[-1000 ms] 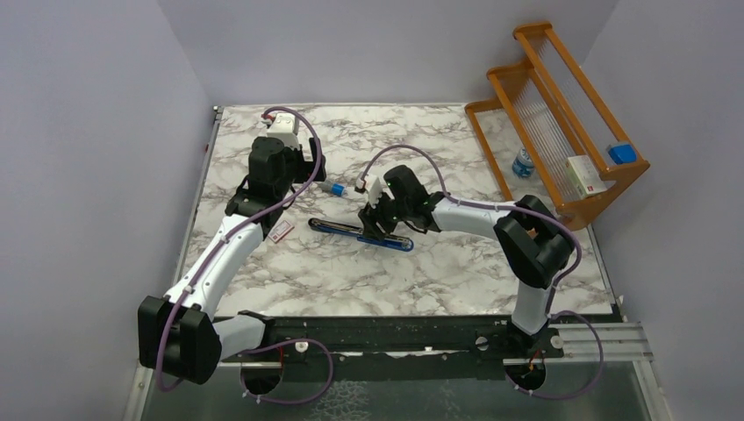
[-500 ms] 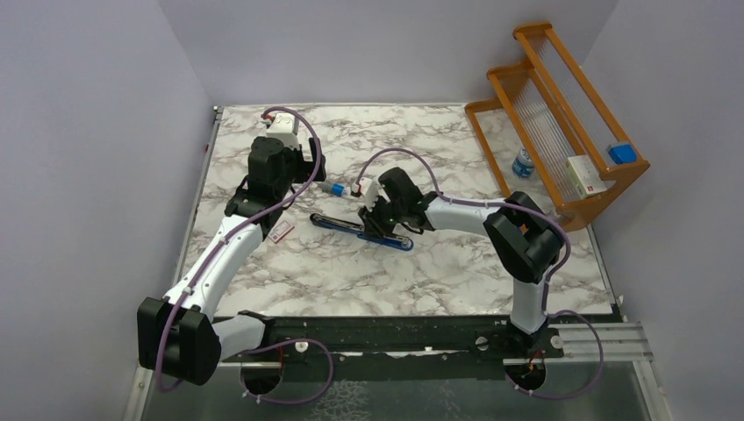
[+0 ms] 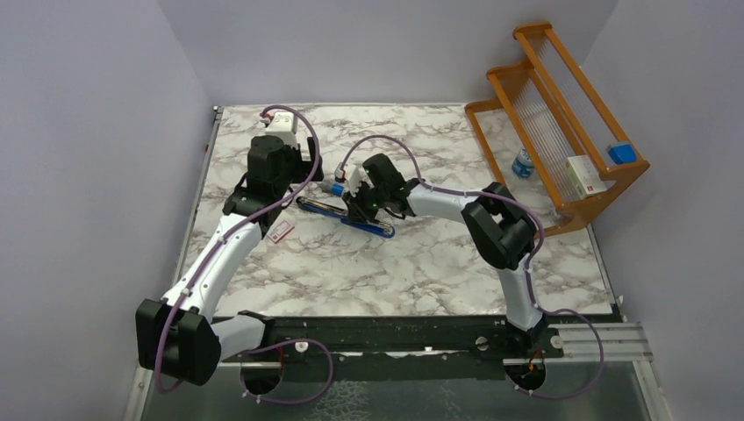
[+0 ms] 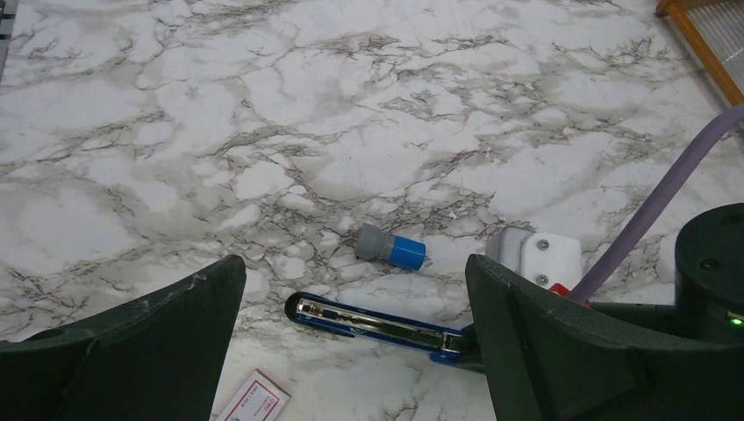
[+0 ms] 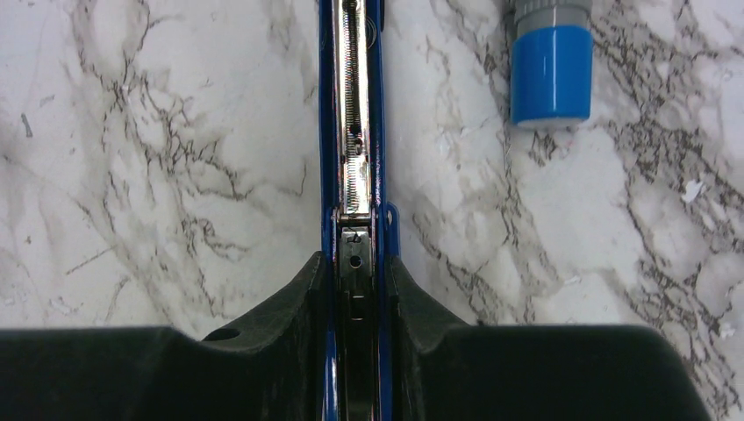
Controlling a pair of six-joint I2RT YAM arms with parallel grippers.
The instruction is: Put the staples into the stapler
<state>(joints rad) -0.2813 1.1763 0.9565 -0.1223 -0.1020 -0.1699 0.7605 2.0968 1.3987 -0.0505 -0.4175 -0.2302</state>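
The blue stapler (image 3: 338, 215) lies flat on the marble table (image 3: 421, 263), opened out, its silvery magazine channel (image 5: 355, 132) facing up. My right gripper (image 5: 355, 272) is shut on the stapler's middle, one dark finger on each side. The staples' small white box with a pink-red label (image 3: 281, 231) lies just left of the stapler and shows at the bottom of the left wrist view (image 4: 254, 399). No loose staple strips show. My left gripper (image 4: 353, 267) hangs open above the stapler's front end (image 4: 303, 307), holding nothing.
A small grey cylinder with a blue cap (image 3: 333, 188) lies just behind the stapler, beside my right gripper. An orange wooden rack (image 3: 561, 132) stands at the back right, with a small bottle (image 3: 524, 162), a white box (image 3: 585, 175) and a blue item (image 3: 622, 153).
My right gripper has closed on the stapler and slid it back and to the left, toward the left arm. The left arm has stayed put, open.
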